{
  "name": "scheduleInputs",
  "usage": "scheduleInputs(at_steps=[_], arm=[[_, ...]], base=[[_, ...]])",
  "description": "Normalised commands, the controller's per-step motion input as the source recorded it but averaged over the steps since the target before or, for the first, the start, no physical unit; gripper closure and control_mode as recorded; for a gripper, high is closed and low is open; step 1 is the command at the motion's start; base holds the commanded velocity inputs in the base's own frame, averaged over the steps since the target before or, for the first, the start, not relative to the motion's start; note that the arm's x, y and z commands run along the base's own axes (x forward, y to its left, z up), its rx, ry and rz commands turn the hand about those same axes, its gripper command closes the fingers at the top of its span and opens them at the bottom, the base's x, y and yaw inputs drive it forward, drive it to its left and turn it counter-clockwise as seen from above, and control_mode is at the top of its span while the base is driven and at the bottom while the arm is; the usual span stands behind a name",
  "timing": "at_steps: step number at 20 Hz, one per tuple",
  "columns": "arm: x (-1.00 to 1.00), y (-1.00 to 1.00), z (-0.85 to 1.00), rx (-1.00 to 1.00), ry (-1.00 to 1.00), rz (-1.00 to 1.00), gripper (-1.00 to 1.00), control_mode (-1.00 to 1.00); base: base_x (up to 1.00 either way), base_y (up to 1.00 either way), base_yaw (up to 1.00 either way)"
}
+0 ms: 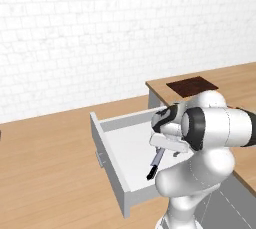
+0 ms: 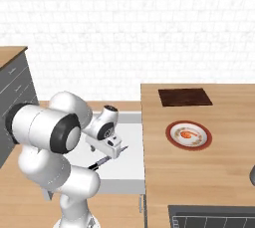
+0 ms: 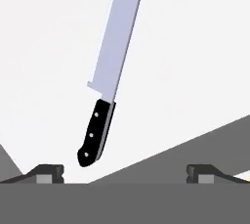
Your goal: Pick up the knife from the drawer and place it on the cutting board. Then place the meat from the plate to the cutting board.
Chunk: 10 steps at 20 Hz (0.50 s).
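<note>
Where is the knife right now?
The knife lies flat on the white floor of the open drawer, directly beneath the gripper, left of the counter holding the plate.

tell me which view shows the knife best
The hand view: the knife lies on the white drawer floor, blade and black handle clear, only the tip cut off by the top edge. Both base views show just its handle end beneath the arm.

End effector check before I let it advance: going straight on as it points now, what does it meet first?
Probably the knife on the drawer floor, between the open end effector fingertips; depth is unclear.
</note>
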Motion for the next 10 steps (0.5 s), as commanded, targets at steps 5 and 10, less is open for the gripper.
scheduleInputs(at_steps=[5, 10], arm=[[0.02, 0.02, -0.38, 0.0, 0.0, -0.07, -1.0, -1.0], [0.08, 0.19, -0.4, -0.01, 0.0, -0.06, -1.0, -1.0]], base=[[0.0, 0.0, 0.0], [0.0, 0.0, 0.0]])
